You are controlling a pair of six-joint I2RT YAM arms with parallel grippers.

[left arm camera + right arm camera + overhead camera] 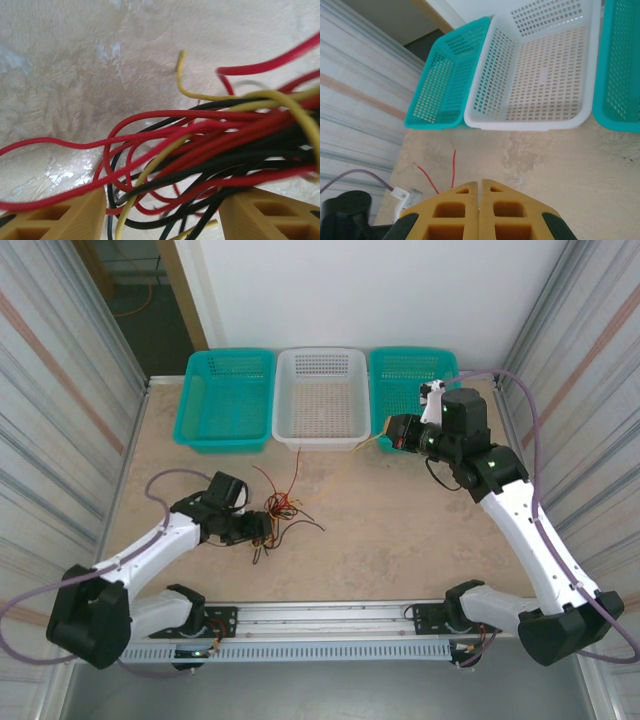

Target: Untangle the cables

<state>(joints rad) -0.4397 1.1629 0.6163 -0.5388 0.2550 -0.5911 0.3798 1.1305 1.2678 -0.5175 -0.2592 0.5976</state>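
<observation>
Cables (279, 507): a red, black and yellow tangle on the desk (400, 530), left of centre, toward the near edge. A few loose red ends trail out toward the baskets. From the left wrist, the knot (200, 150) is dense, with red loops fanning left over the bare desk (75, 75) and one yellow end sticking up.

Left gripper (260, 528) sits at the tangle's near-left side. Its jaws are apart (162, 220), strands run through the gap and nothing is clamped.

Right gripper (392, 430) is well away, up by the far right, with its fingers pressed together (479, 184). We see a yellow wire between them.

Two red wire ends (454, 165) show on the desk ahead of it.

Along the far edge are a teal basket (228, 400), a white basket (320, 395) and a second teal basket (405, 375).
</observation>
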